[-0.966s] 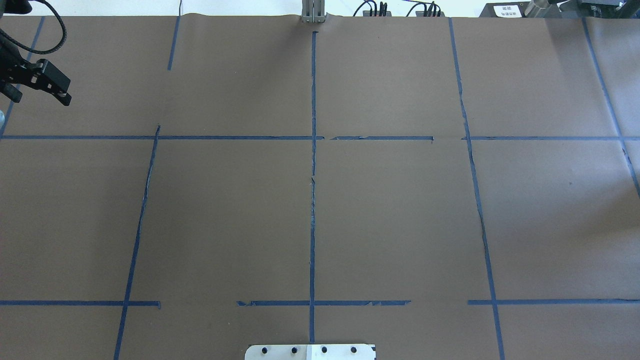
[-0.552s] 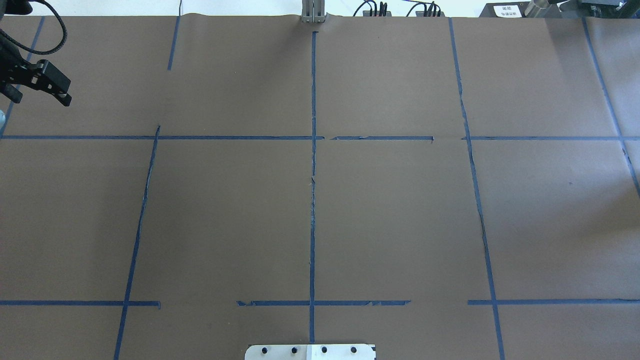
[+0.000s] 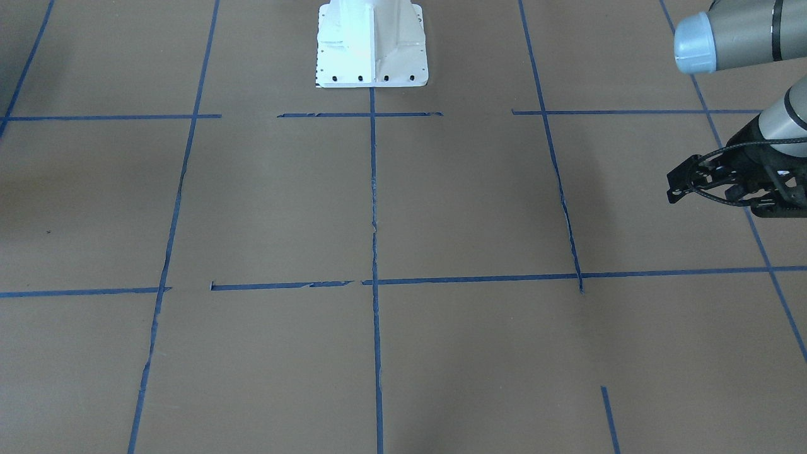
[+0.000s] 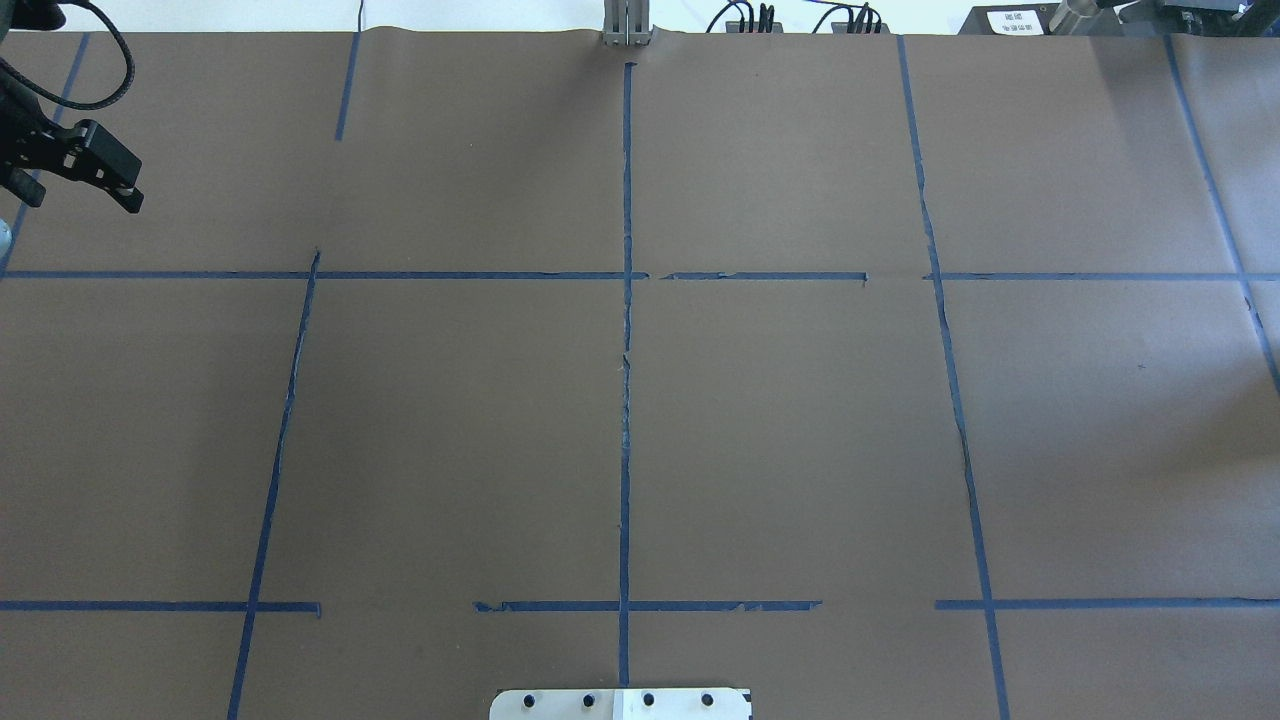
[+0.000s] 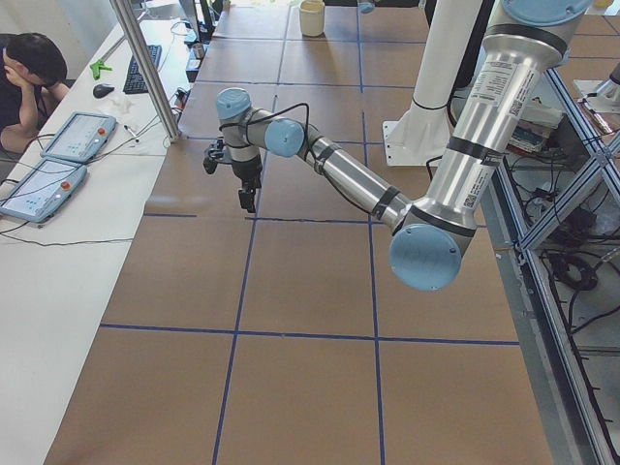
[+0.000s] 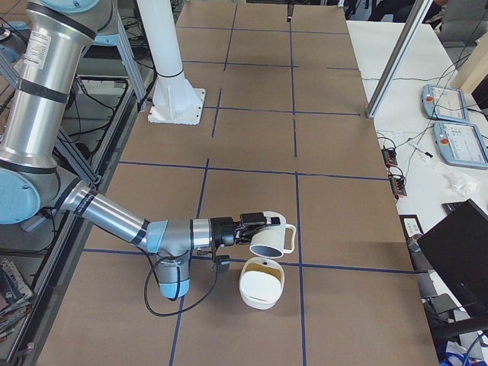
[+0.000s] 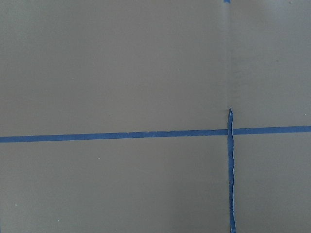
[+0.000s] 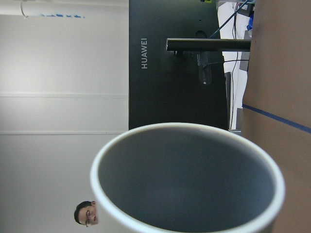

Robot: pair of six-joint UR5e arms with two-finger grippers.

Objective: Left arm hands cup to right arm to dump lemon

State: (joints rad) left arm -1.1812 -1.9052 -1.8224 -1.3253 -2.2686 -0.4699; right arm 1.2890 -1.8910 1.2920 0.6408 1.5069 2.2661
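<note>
Presently sees the white mug [image 6: 271,238] tipped on its side in the air at the right gripper [image 6: 255,225], just above a white bowl [image 6: 261,290] near the right end of the table [image 6: 252,137]. Judges it rigid, glazed, slippery, breakable and light, its grey inside bare; better taken by the wall or the squarish handle [image 6: 289,233]. Finds the right jaws on the mug, holding it, but cannot tell how wide they stand. Finds the left gripper [image 4: 80,195] spread open, holding nothing, well apart. Reads only "HUAWEI", on a black monitor [image 8: 175,97].
</note>
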